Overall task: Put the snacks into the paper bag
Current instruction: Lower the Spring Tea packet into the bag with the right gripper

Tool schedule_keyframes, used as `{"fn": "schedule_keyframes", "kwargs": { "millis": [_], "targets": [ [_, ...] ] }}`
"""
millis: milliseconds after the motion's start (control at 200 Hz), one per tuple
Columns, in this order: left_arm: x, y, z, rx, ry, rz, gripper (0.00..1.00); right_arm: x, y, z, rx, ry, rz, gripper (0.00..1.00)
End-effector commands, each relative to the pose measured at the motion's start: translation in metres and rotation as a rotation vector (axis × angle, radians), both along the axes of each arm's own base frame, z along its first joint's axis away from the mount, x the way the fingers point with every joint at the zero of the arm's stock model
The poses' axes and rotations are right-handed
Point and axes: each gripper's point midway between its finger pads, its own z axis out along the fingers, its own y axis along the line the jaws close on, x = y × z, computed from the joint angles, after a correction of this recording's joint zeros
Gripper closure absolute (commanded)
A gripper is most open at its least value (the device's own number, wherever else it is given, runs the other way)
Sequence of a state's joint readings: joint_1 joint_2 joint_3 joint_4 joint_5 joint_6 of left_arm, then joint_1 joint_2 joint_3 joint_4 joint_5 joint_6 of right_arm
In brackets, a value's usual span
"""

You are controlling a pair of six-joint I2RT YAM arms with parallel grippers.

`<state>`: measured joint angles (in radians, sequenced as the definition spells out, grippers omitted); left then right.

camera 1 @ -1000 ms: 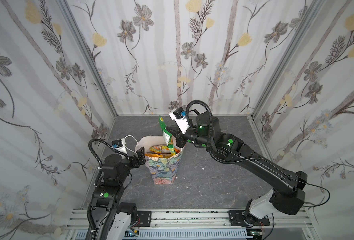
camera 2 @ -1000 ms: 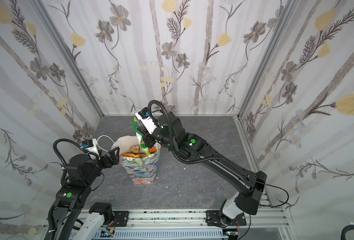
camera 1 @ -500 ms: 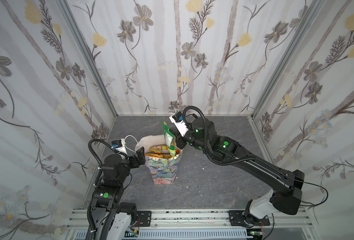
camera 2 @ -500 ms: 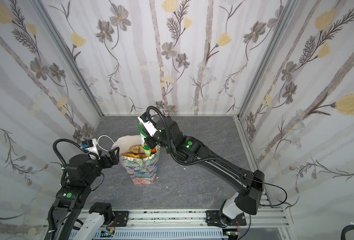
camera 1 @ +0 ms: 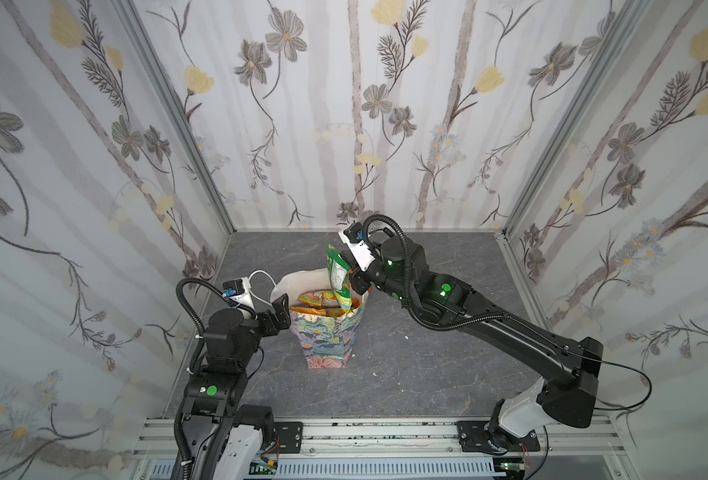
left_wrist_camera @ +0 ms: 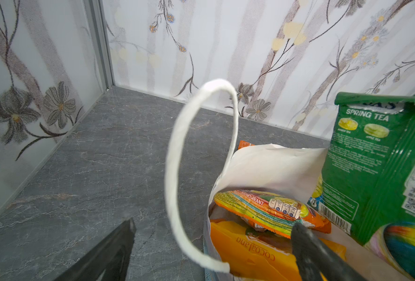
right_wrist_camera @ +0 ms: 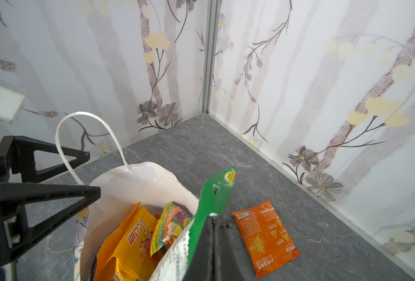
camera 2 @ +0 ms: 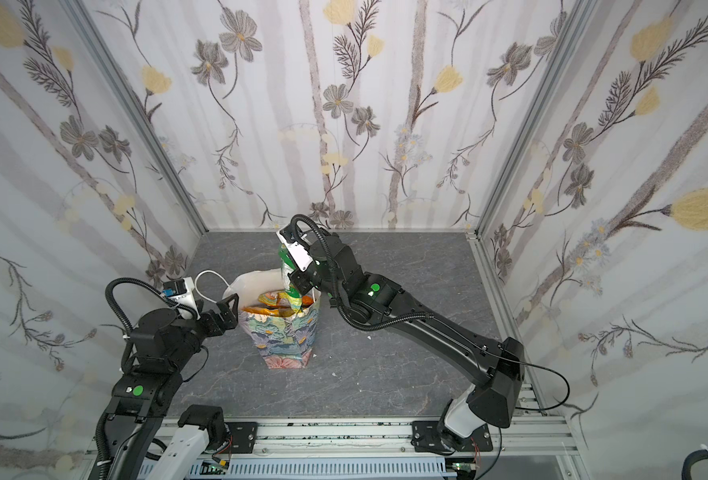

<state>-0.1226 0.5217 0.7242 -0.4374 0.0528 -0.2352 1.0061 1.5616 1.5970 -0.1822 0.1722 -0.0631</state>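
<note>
Lower than a second ago, the green foil packet (camera 1: 337,276) dips into the floral-print paper gift bag (camera 1: 329,340) standing on the grey marbled table (camera 1: 427,374). Your left gripper (camera 1: 283,311) gapes wide astride the bag's left rim; your right gripper (camera 1: 351,279) pinches the packet's edge. A small orange foil packet (right_wrist_camera: 264,237) lies just behind the bag.

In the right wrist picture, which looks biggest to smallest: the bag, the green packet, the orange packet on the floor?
1. Bag.
2. Green packet and orange packet look alike; the green one is nearer the camera and partly hidden, so no ranking.
</note>
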Motion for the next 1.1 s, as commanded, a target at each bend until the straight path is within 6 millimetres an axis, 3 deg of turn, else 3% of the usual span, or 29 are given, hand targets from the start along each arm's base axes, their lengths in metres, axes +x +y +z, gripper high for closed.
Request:
{"fn": "schedule_keyframes", "kwargs": {
  "millis": [0, 310, 425, 445, 644, 774, 884, 1094],
  "targets": [
    [0.001, 0.002, 0.007, 0.004, -0.029, 0.008, 0.0, 0.003, 0.005, 0.009, 0.026, -0.038, 0.002, 1.0],
    [0.002, 0.001, 0.006, 0.005, -0.025, 0.004, 0.0, -0.001, 0.013, 0.005, 0.038, -0.019, 0.043, 1.0],
    [0.002, 0.001, 0.006, 0.005, -0.027, 0.005, 0.0, -0.011, 0.021, 0.006, 0.042, -0.003, 0.105, 1.0],
    [0.002, 0.001, 0.006, 0.006, -0.027, 0.006, 0.0, -0.008, 0.029, -0.008, 0.02, 0.016, 0.111, 1.0],
    [0.002, 0.001, 0.005, 0.006, -0.024, 0.007, 0.0, -0.021, 0.051, -0.035, -0.071, 0.071, 0.202, 1.0],
    [0.002, 0.002, 0.007, 0.003, -0.029, 0.008, 0.0, -0.027, 0.056, -0.046, -0.119, 0.075, 0.219, 1.0],
    [0.002, 0.001, 0.006, 0.004, -0.026, 0.007, 0.0, -0.028, 0.054, -0.041, -0.113, 0.057, 0.211, 1.0],
    [0.002, 0.002, 0.007, 0.004, -0.029, 0.008, 0.0, -0.027, 0.05, -0.01, -0.036, -0.002, 0.189, 1.0]
  ]
}}
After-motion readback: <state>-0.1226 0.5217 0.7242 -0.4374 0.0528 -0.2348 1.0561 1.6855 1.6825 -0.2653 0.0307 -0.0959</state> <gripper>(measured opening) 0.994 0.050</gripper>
